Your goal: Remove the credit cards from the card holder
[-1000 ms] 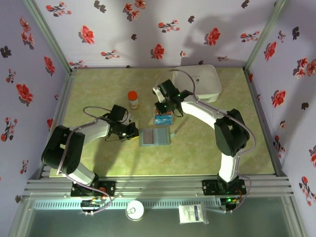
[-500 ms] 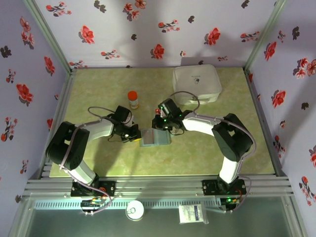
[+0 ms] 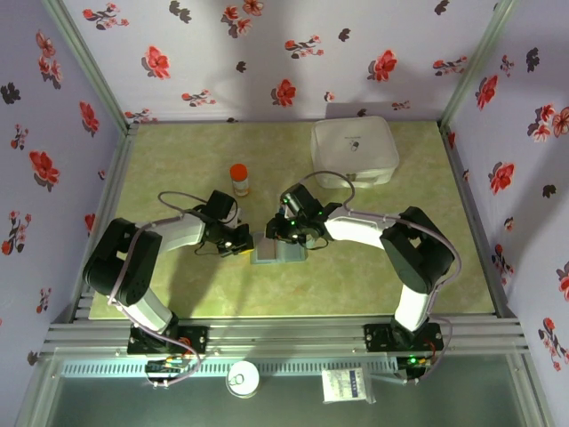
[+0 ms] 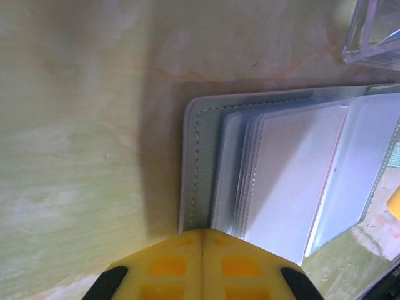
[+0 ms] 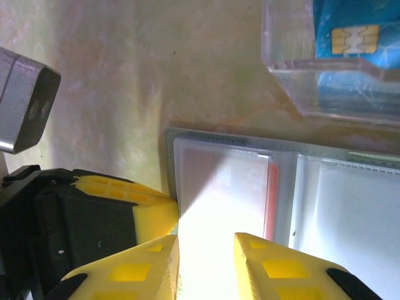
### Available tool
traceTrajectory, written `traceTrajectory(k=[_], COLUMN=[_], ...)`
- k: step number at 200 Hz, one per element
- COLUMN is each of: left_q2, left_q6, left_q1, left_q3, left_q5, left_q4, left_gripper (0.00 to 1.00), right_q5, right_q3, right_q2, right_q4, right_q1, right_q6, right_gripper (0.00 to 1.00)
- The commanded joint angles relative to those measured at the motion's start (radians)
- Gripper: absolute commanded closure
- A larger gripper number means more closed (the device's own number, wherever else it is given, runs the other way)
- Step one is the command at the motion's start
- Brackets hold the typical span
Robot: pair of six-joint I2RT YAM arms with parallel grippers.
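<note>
The holder (image 3: pixel 279 251) lies open and flat on the green table (image 3: pixel 178 294), near its middle, between the two arms. Its two panels lie side by side, with the clear sleeves facing up. The left gripper (image 4: pixel 203 247) is closed, its yellow fingers pressed together with no gap. Their tips rest at the stitched edge of the holder's left panel, with nothing clamped between them. The right gripper (image 5: pixel 206 247) hangs over that same left panel. Its jaws stand a little apart, and the bright top sleeve shows through the gap. I cannot tell whether either finger touches the sleeve. In the right wrist view, one yellow finger of the left gripper sits against the holder's edge, just beside the right gripper's fingers. A red card (image 5: pixel 270 200) is tucked in the holder, showing only as a thin strip along the inner side of the left panel, by the fold. A blue card (image 5: pixel 350 44) with a gold chip lies in a clear case (image 5: pixel 294 81) just past the holder's far edge. Whether case and holder touch is unclear. A white box (image 3: pixel 354 151) stands at the far right of the table, well apart from the holder. A small bottle (image 3: pixel 239 179) with an orange cap stands upright beyond the left gripper.
</note>
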State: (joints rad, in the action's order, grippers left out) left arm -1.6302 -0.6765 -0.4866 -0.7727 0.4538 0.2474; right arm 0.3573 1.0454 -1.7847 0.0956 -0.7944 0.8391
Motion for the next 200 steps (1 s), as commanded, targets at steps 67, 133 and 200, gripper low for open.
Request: traceTrajectory(k=[67, 133, 200], left_q2=[0.006, 0.007, 0.009], left_q6=[0.017, 0.010, 0.016], left_q1=[-0.005, -0.004, -0.004], left_q3=[-0.007, 0.004, 0.004], left_q5=[-0.025, -0.024, -0.041], left_q4=[0.036, 0.029, 0.049], left_gripper=[0.99, 0.99, 1.00], right_q5=[0.065, 0.033, -0.049], right_q3=[0.003, 0.019, 0.020], right_q2=[-0.049, -0.074, -0.061], right_q4=[-0.001, 0.032, 0.105], right_q1=[-0.025, -0.030, -0.032], right_q6=[0.038, 0.030, 0.004], right_gripper=[0.80, 0.78, 0.79])
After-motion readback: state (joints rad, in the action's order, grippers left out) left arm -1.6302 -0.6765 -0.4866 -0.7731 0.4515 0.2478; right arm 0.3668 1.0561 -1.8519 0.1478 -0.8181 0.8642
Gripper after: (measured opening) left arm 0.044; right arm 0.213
